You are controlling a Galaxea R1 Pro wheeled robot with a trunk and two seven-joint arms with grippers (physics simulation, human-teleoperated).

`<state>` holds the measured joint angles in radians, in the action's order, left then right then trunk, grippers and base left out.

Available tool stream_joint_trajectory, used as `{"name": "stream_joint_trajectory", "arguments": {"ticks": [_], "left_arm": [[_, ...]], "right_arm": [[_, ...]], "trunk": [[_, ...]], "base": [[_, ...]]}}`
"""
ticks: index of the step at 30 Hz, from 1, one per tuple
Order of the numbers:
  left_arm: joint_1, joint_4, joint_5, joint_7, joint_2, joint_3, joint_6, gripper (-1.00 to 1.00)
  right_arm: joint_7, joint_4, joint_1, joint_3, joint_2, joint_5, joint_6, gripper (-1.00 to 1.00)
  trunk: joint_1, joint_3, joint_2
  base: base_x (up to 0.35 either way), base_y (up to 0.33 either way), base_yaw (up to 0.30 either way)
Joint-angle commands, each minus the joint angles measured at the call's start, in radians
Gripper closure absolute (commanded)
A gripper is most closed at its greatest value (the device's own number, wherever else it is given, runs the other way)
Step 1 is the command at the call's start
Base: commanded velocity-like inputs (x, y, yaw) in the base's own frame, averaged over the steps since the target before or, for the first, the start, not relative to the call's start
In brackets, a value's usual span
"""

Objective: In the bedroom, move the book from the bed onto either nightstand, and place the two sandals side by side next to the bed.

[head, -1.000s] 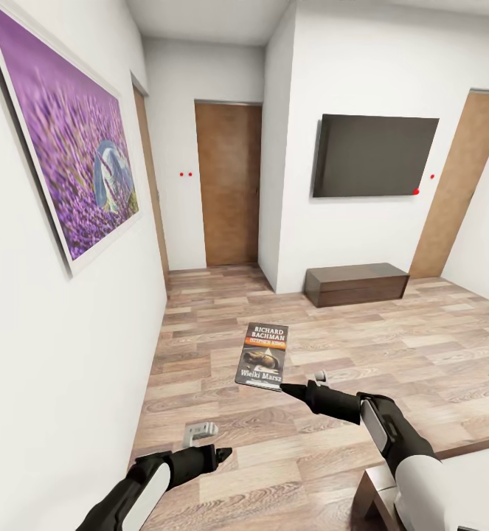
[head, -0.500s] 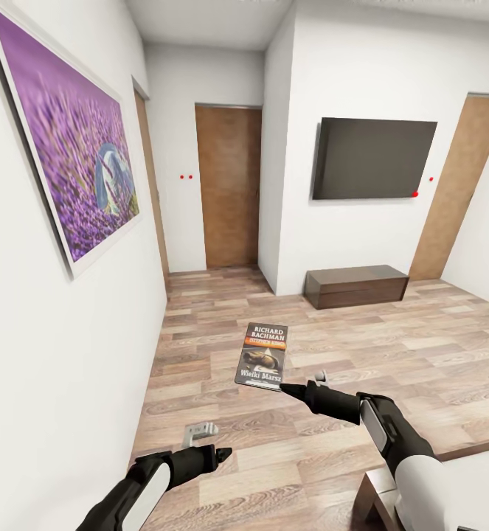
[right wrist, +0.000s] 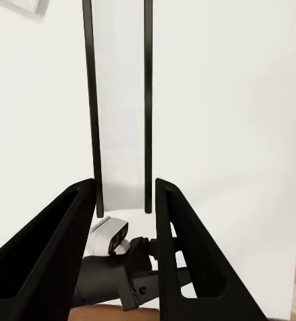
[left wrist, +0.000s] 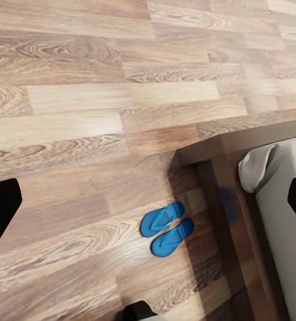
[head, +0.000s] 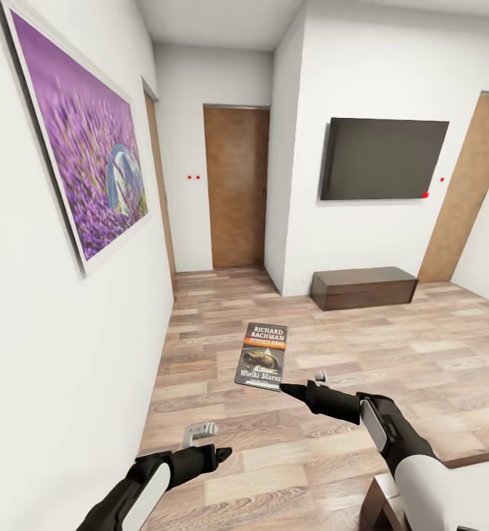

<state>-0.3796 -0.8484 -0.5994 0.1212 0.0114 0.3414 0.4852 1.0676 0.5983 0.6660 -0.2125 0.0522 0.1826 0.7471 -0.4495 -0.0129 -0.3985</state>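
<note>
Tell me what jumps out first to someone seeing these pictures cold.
A dark paperback with an orange band hangs in mid-air, pinched by the right gripper over the wood-plank floor. A big purple flower painting fills the left wall. Two bright blue sandals lie side by side beside the dark bed frame.

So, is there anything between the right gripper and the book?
No. The right gripper already grips the book by its lower edge, holding it upright above the wood floor. Nothing sits between them.

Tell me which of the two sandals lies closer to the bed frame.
In the left wrist view, the sandal beside the dark wooden bed frame is closer; the other sandal lies alongside it, farther out on the plank floor.
</note>
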Motion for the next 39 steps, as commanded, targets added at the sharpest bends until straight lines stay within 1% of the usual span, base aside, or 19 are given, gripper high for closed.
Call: {"name": "stream_joint_trajectory", "arguments": {"ticks": [1,16,27,39], "left_arm": [[-0.001,-0.001,-0.003,0.0,0.001,0.002,0.003,-1.0],[-0.001,0.0,-0.003,0.0,0.0,0.002,0.003,-1.0],[-0.001,0.0,-0.003,0.0,0.0,0.002,0.003,-1.0],[-0.001,0.0,-0.003,0.0,0.001,0.002,0.003,-1.0]], "right_arm": [[0.001,0.0,0.0,-0.002,0.0,0.003,0.005,1.0],[0.002,0.0,0.0,-0.003,0.001,0.003,0.005,1.0],[0.002,0.0,0.0,-0.003,0.001,0.004,0.006,1.0],[0.003,0.0,0.0,-0.004,0.001,0.004,0.006,1.0]], "trunk": [[-0.001,-0.001,-0.002],[-0.001,-0.001,-0.002],[-0.001,-0.003,-0.002],[-0.001,-0.004,-0.002]], "base": [[0.0,0.012,0.15],[0.0,0.003,0.047],[0.0,0.0,0.167],[0.0,0.0,0.04]]}}
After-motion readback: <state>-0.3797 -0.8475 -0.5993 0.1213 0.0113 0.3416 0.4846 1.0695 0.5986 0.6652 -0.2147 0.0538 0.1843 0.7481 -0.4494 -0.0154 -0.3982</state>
